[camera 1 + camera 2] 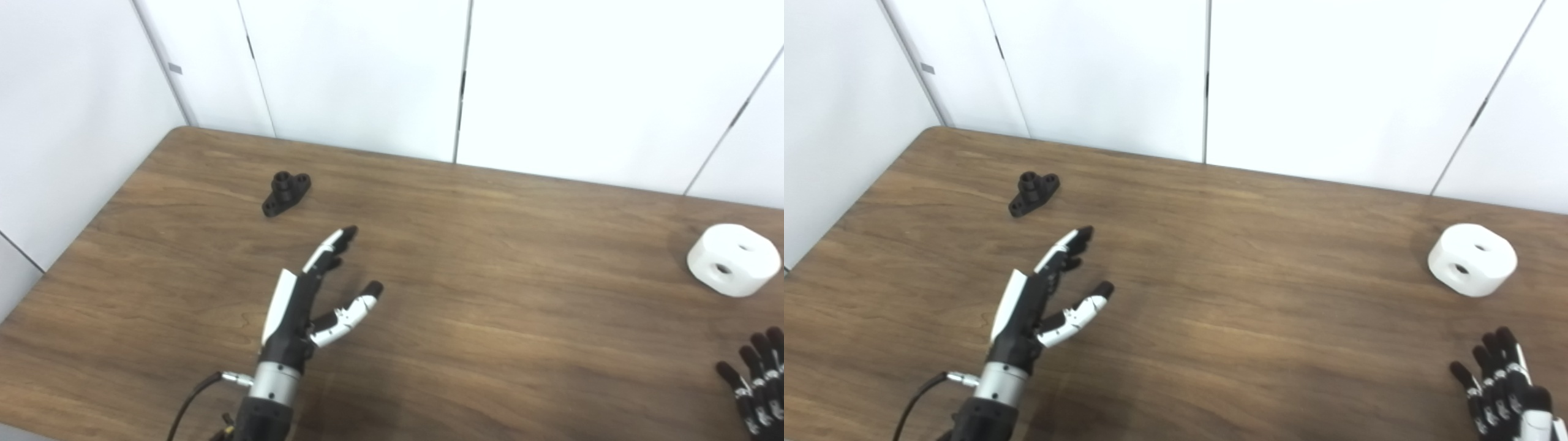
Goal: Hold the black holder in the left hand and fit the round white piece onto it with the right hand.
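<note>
The black holder [286, 193] near the tabletop's [490, 318] far left corner looks small, stiff and light; pinch its raised middle. Both the left robot hand [312, 306] and the right robot hand [1500, 383] are spread and hold nothing.

Brown wood-grain table [490, 257], smooth, with a faint sheen. Matt black plastic-looking black holder [285, 192]. Round white piece [733, 260] in smooth matt white, plastic by the look. Left hand [306, 306] in glossy white and black shells, fingers [334, 245] tipped matt black, brushed metal collar at the wrist. Right hand [1500, 383] likewise black and white. Behind, plain smooth white wall panels [355, 67].
</note>
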Action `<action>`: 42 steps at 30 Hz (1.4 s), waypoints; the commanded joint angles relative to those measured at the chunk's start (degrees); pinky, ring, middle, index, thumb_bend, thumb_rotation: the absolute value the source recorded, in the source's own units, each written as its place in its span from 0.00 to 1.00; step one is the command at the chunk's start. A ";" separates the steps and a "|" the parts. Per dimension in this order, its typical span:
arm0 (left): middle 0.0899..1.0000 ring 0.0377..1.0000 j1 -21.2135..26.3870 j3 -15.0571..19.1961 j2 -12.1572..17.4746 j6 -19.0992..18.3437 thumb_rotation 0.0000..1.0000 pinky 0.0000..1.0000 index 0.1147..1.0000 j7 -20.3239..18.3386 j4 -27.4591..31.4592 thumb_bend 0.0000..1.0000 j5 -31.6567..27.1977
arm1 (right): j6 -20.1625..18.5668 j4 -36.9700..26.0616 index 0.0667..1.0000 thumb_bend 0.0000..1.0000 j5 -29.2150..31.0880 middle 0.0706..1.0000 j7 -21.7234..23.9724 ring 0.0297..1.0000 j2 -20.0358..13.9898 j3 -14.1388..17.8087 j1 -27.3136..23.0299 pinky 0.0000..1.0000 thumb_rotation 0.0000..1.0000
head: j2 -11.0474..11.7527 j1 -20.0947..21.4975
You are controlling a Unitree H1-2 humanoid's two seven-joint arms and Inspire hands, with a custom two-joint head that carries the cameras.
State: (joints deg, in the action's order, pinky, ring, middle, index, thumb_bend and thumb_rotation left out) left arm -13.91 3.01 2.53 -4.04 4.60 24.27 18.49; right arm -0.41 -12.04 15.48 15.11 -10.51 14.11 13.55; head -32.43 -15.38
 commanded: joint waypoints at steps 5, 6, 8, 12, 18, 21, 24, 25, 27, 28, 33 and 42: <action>0.88 0.86 3.71 3.10 0.38 -7.50 0.28 0.80 0.85 2.23 3.43 0.71 7.74 | -0.59 0.85 1.00 0.60 1.10 1.00 -0.96 1.00 -0.86 -0.36 1.45 1.00 1.00 | -0.16 -0.05; 0.87 0.84 4.86 3.54 0.74 -9.16 0.27 0.78 0.85 2.09 3.74 0.72 8.58 | -0.57 0.93 1.00 0.60 1.66 1.00 -0.99 1.00 -0.79 -0.31 1.41 1.00 1.00 | -0.16 -0.05; 0.86 0.84 6.77 4.44 1.50 -11.78 0.27 0.79 0.85 1.92 3.99 0.73 10.01 | -1.62 0.84 1.00 0.59 4.27 1.00 -0.93 1.00 -0.60 -0.02 1.38 1.00 1.00 | -0.33 0.04; 0.86 0.84 9.70 5.88 3.87 -15.19 0.26 0.75 0.84 1.34 3.22 0.77 12.51 | -5.52 -0.31 1.00 0.62 9.13 1.00 -1.47 1.00 -0.79 0.34 1.51 1.00 1.00 | -0.33 0.04; 0.86 0.89 12.54 7.45 6.45 -17.12 0.30 0.83 0.81 4.80 -0.70 0.88 17.98 | -8.19 -1.14 1.00 0.61 13.08 1.00 -2.46 1.00 -0.89 0.82 1.64 1.00 1.00 | -0.62 0.05; 0.86 0.89 13.45 7.98 7.09 -17.56 0.33 0.81 0.79 6.00 -2.48 0.92 19.34 | -9.12 -1.23 1.00 0.59 14.37 1.00 -2.88 1.00 -0.78 1.05 1.51 1.00 1.00 | -0.77 0.08; 0.85 0.87 14.39 8.37 8.10 -17.30 0.33 0.78 0.78 7.09 -4.67 0.93 20.21 | -9.45 -1.27 1.00 0.58 14.98 1.00 -2.91 1.00 -0.98 0.95 1.47 1.00 1.00 | -0.75 0.10; 0.85 0.88 14.65 8.41 8.43 -17.28 0.34 0.78 0.78 7.29 -5.37 0.93 20.48 | -9.54 -1.32 1.00 0.58 15.07 1.00 -2.96 1.00 -1.00 0.91 1.46 1.00 1.00 | -0.75 0.10; 0.86 0.88 15.25 8.38 9.20 -17.32 0.34 0.79 0.78 7.48 -6.73 0.92 20.78 | -9.60 -1.30 1.00 0.58 15.24 1.00 -2.91 1.00 -1.03 0.85 1.44 1.00 1.00 | -0.75 0.10; 0.86 0.89 15.66 8.39 9.66 -17.38 0.35 0.80 0.78 7.47 -7.52 0.91 20.77 | -9.57 -1.29 1.00 0.58 15.31 1.00 -2.84 1.00 -1.05 0.81 1.45 1.00 1.00 | -0.75 0.10; 0.86 0.89 18.32 8.52 11.67 -17.58 0.40 0.85 0.78 8.01 -11.79 0.91 20.70 | -9.70 -1.75 1.00 0.58 15.30 1.00 -3.15 1.00 -0.94 0.75 1.71 1.00 1.00 | -1.07 0.21; 0.86 0.89 24.75 7.89 15.43 -16.53 0.39 0.90 0.76 9.74 -21.73 0.92 20.31 | -9.88 -2.08 1.00 0.59 15.60 1.00 -3.00 1.00 -0.99 0.79 2.03 1.00 1.00 | -1.23 0.40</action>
State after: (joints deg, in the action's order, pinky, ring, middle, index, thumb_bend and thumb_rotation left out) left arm 8.05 10.94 16.18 -21.96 12.26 2.41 38.31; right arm -8.35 -14.02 30.83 12.70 -11.17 15.22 14.38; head -33.66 -14.94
